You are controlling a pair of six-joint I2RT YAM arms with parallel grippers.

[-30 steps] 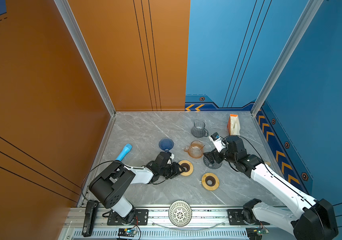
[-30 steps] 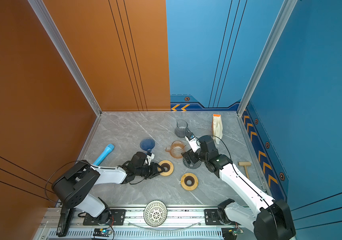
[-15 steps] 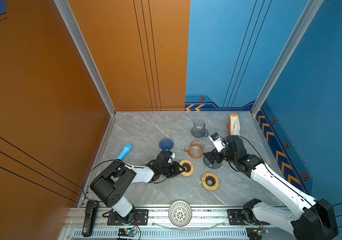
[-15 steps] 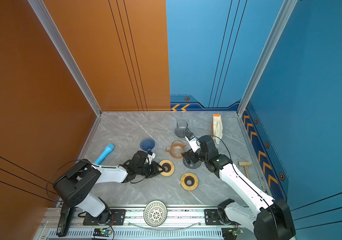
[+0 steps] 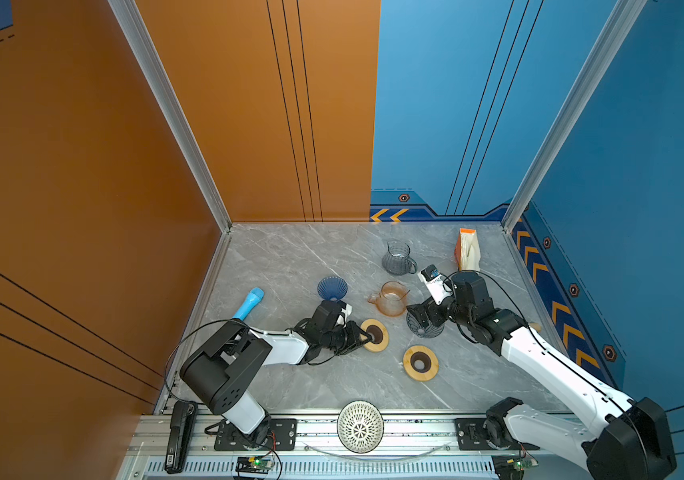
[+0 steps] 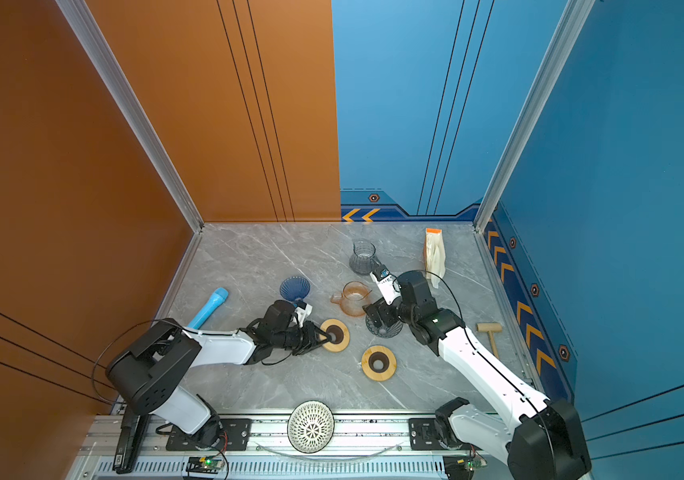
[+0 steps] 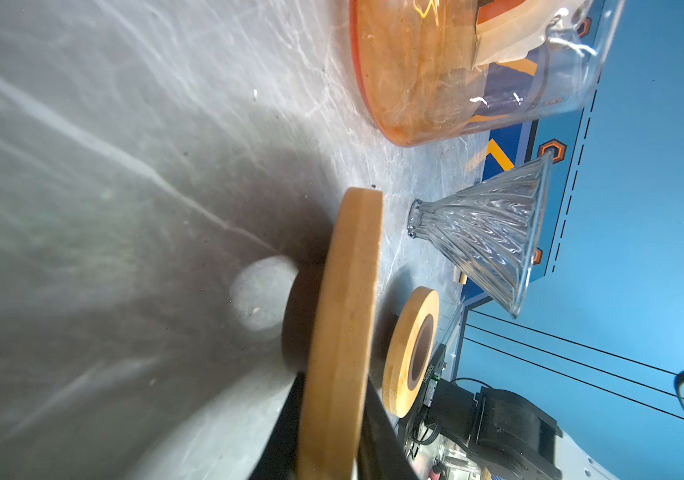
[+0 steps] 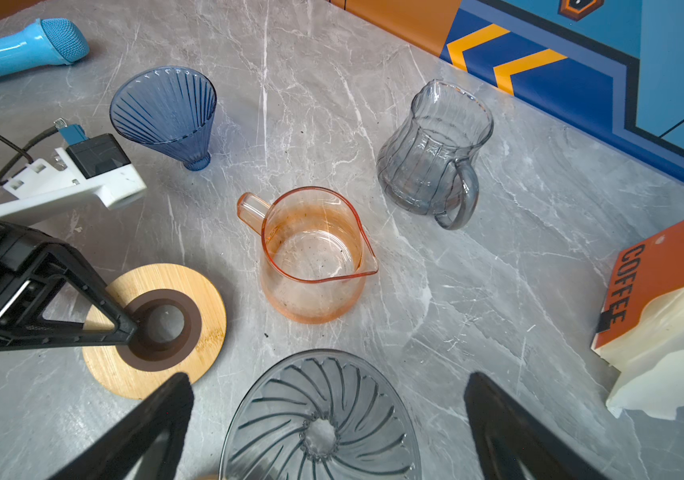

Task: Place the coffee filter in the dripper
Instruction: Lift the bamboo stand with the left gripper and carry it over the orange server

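The left gripper (image 5: pixel 364 336) pinches the rim of a wooden ring (image 5: pixel 381 347), one edge raised off the table (image 5: pixel 290 266); the right gripper (image 8: pixel 325 384) hangs wide open astride the grey dripper (image 5: pixel 425 329), holding nothing. The filters (image 8: pixel 672 353) stand in their orange box (image 5: pixel 465 241) near the back right corner, an orange jug (image 5: pixel 392 300) and a grey jug (image 5: pixel 397 257) close by

Grey marble-look tabletop (image 8: pixel 332 62): smooth, white-veined, with a soft sheen. The wooden ring (image 8: pixel 203 303) shows pale, matt grain, and there's a dark brown matt collar (image 8: pixel 192 328) round its hole. The grey dripper (image 8: pixel 319 415) is smoky and see-through, glossy, with swirled ribs; glass or plastic, hard to tell. The blue dripper (image 8: pixel 165 108) is translucent, straight-ribbed and shiny. The orange server (image 8: pixel 315 257) looks like tinted clear glass, speckled inside. The grey pitcher (image 8: pixel 427 158) is glossy and wavy-walled. The coffee filters (image 8: pixel 672 353) are creamy crinkled paper in an orange card box (image 8: pixel 672 266). The microphone (image 8: pixel 12 50) has a glossy light-blue plastic body and a textured mesh head. The left gripper (image 5: pixel 364 337) is matt black plastic.
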